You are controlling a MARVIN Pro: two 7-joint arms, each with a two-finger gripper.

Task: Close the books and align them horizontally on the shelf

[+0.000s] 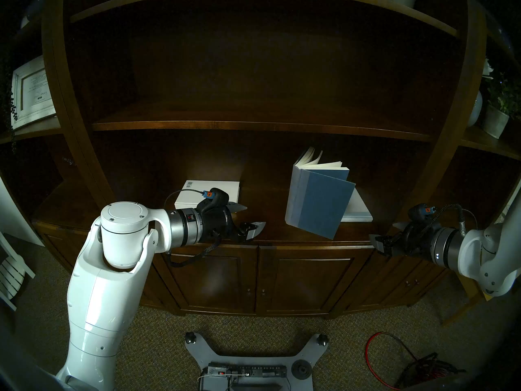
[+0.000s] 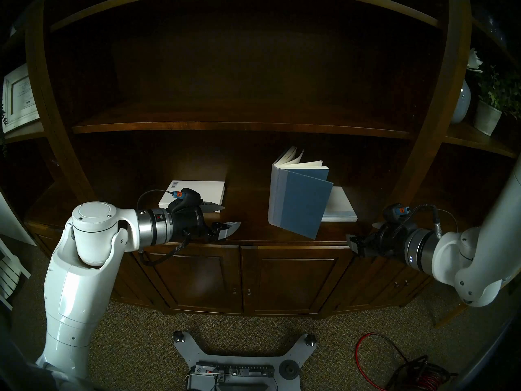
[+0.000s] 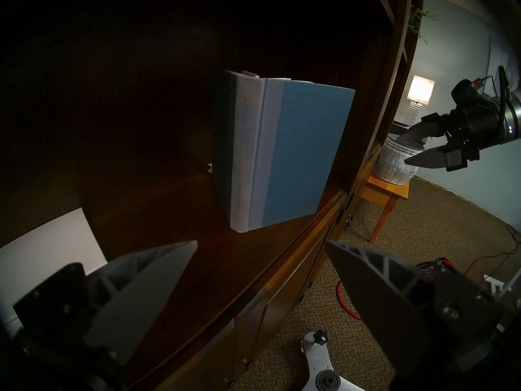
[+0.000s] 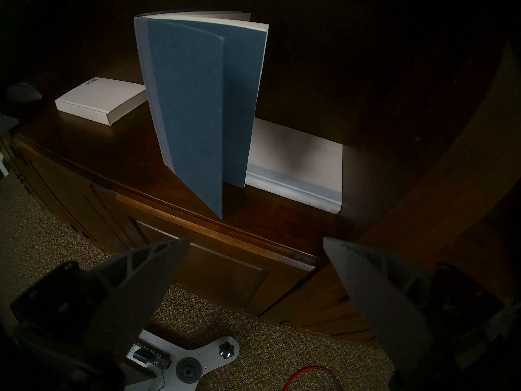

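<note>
The blue hardcover (image 1: 324, 204) has a paler grey-blue spine strip and cream pages, the white book with barcode (image 1: 210, 191) is plain white, the white book (image 4: 296, 159) carries a pale blue strip, the ledge (image 1: 270, 235) is glossy reddish-brown, and the carpet (image 1: 352, 336) is speckled brown.

— Looks like a home, a living room or study.
— Going by what?
— Dark wooden bookcase (image 1: 253, 126) with panelled cupboard doors (image 1: 304, 280), carpet (image 1: 158, 339) underfoot.
— Anything else?
— Framed print (image 1: 31, 94) on the left side shelf, potted plant (image 1: 497, 111) on the right, lit table lamp (image 3: 504, 92) beside a small wooden side table (image 3: 389, 195).
</note>
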